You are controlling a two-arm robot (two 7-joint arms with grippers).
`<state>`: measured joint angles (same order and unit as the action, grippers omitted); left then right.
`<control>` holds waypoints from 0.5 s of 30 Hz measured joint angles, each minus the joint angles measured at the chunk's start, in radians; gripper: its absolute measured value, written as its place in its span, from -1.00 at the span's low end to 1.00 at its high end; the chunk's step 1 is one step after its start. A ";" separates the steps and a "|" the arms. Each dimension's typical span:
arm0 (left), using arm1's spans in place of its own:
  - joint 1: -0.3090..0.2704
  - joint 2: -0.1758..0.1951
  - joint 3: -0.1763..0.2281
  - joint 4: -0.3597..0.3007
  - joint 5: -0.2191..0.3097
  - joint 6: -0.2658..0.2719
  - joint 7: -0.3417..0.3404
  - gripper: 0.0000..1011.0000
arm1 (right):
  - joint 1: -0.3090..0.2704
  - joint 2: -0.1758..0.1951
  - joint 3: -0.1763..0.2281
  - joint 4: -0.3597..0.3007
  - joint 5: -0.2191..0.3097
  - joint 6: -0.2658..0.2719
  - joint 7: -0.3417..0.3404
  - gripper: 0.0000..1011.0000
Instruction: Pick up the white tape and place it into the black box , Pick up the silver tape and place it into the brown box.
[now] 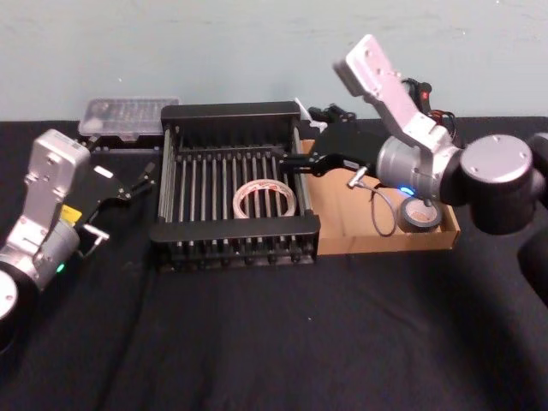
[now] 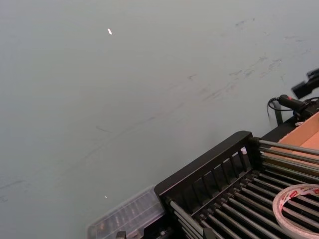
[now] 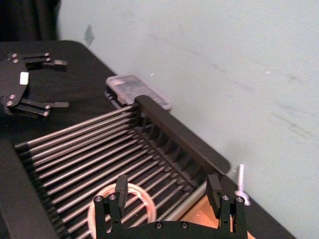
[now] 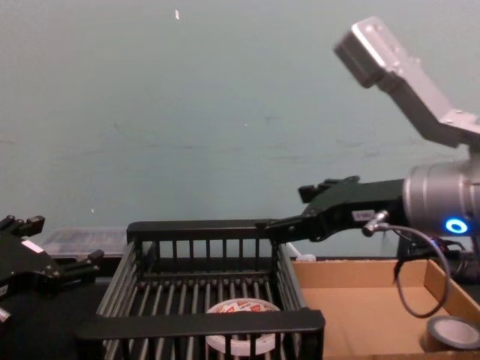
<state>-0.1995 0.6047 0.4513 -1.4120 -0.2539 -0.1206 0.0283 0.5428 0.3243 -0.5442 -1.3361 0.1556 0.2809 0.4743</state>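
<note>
White tape point(image 1: 265, 199) lies in black box point(image 1: 231, 113); silver tape point(image 1: 419, 214) in brown box point(image 1: 342, 218).
Right gripper point(image 1: 295, 163) gapes empty over the black box's right rim; left gripper point(image 1: 135, 182) gapes empty beside its left wall.

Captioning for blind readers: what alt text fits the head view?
The white tape lies in the black box, silver tape in the brown box. The right tool hovers open above their shared edge; the left tool sits open at left.

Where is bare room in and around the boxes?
Free: the crate floor left of the white tape; the tray floor between the crate and the silver tape; the table in front. Crowded: the crate's right rim under the right pincer, its left side by the left pincer.
</note>
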 joint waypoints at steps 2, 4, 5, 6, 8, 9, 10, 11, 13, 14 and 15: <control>0.000 0.000 0.000 0.000 0.000 0.000 0.000 0.98 | -0.026 0.012 0.015 -0.034 -0.005 -0.012 -0.028 0.98; 0.000 0.000 0.000 0.000 0.000 0.000 0.000 0.98 | -0.058 0.026 0.034 -0.073 -0.019 -0.030 -0.062 0.98; 0.000 0.000 0.000 0.000 0.000 0.000 0.000 0.98 | -0.069 0.030 0.041 -0.086 -0.024 -0.037 -0.075 0.98; 0.000 0.000 0.000 0.000 0.000 0.000 0.000 0.98 | -0.082 0.035 0.049 -0.100 -0.028 -0.044 -0.087 0.98; 0.000 0.000 0.000 0.000 0.000 0.000 0.000 0.98 | -0.122 0.048 0.074 -0.139 -0.037 -0.061 -0.120 0.98; 0.000 0.000 0.000 0.000 0.000 0.000 0.000 0.98 | -0.135 0.052 0.083 -0.152 -0.039 -0.065 -0.130 0.98; 0.000 0.000 0.000 0.000 0.000 0.000 0.000 0.98 | -0.163 0.061 0.100 -0.177 -0.044 -0.075 -0.150 0.98; 0.000 0.000 0.000 0.000 0.000 0.000 0.000 0.98 | -0.177 0.065 0.108 -0.188 -0.046 -0.079 -0.159 0.98; 0.000 0.000 0.000 0.000 0.000 0.000 0.000 0.98 | -0.209 0.076 0.126 -0.213 -0.051 -0.085 -0.179 0.98; 0.000 0.000 0.000 0.000 0.000 0.000 0.000 0.98 | -0.241 0.086 0.142 -0.237 -0.056 -0.088 -0.198 0.98; 0.000 0.000 0.000 0.000 0.000 0.000 0.000 0.98 | -0.273 0.097 0.158 -0.259 -0.062 -0.089 -0.216 0.98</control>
<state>-0.1995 0.6047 0.4514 -1.4120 -0.2539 -0.1206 0.0283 0.2695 0.4213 -0.3864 -1.5952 0.0938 0.1916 0.2587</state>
